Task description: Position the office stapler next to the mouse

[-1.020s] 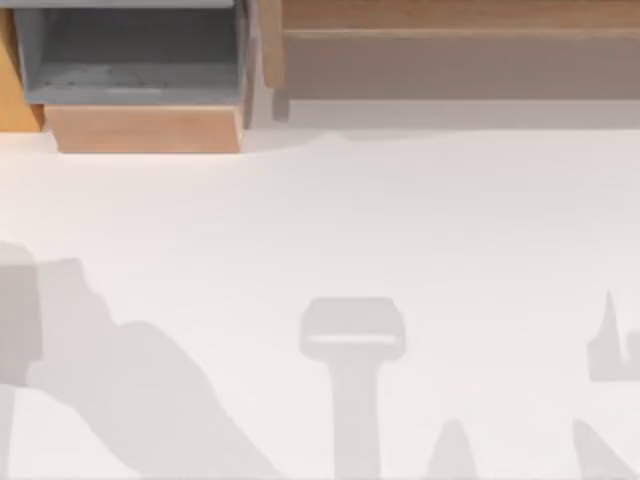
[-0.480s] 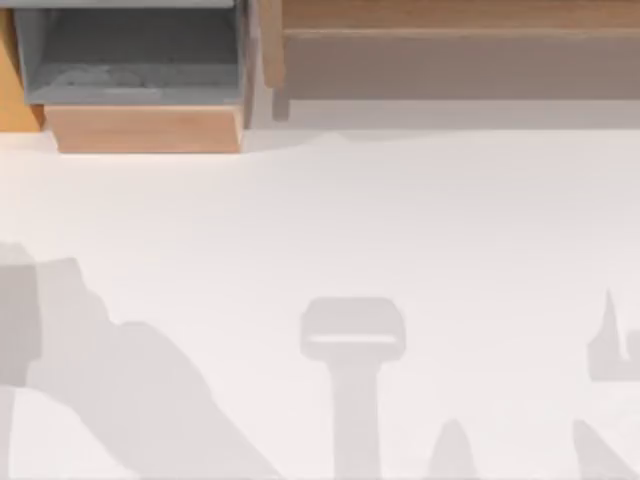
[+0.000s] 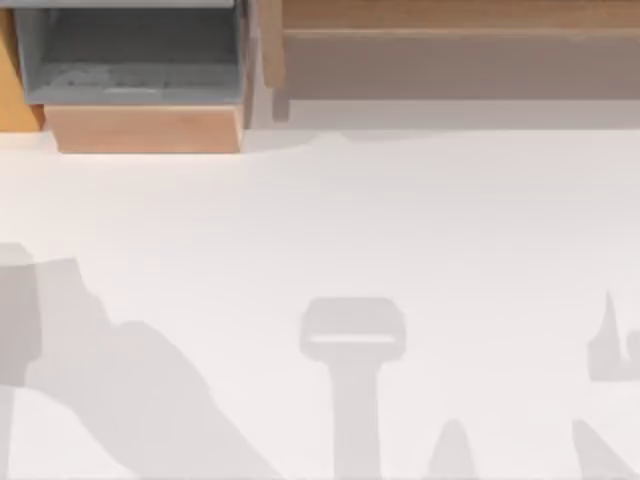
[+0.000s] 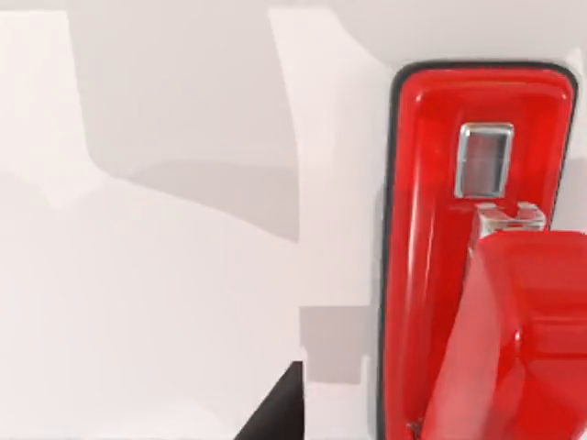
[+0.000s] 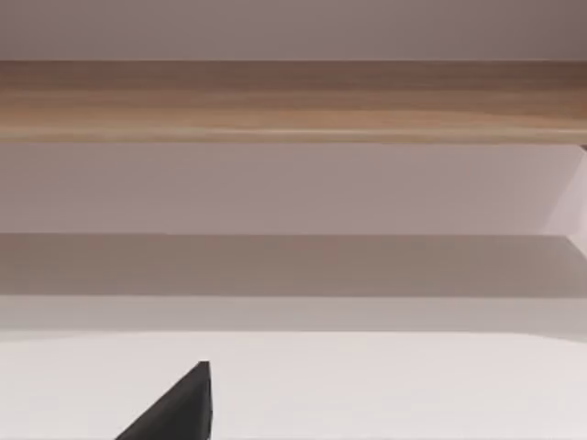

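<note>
The office stapler (image 4: 424, 238) is glossy red, seen very close in the left wrist view. It lies on the white table with a small metal plate (image 4: 485, 160) on its base and its top arm (image 4: 527, 339) raised toward the camera. One dark fingertip (image 4: 272, 414) of the left gripper pokes in beside it, apart from the red body. In the right wrist view a dark fingertip (image 5: 179, 408) of the right gripper hovers over bare table, facing a wooden shelf. The mouse is out of view.
On the white table (image 3: 320, 220), grey shadows of the arms fall along the near edge. A grey open box in a wooden frame (image 3: 130, 70) stands at the back left. A long wooden shelf (image 3: 450, 40) runs along the back right.
</note>
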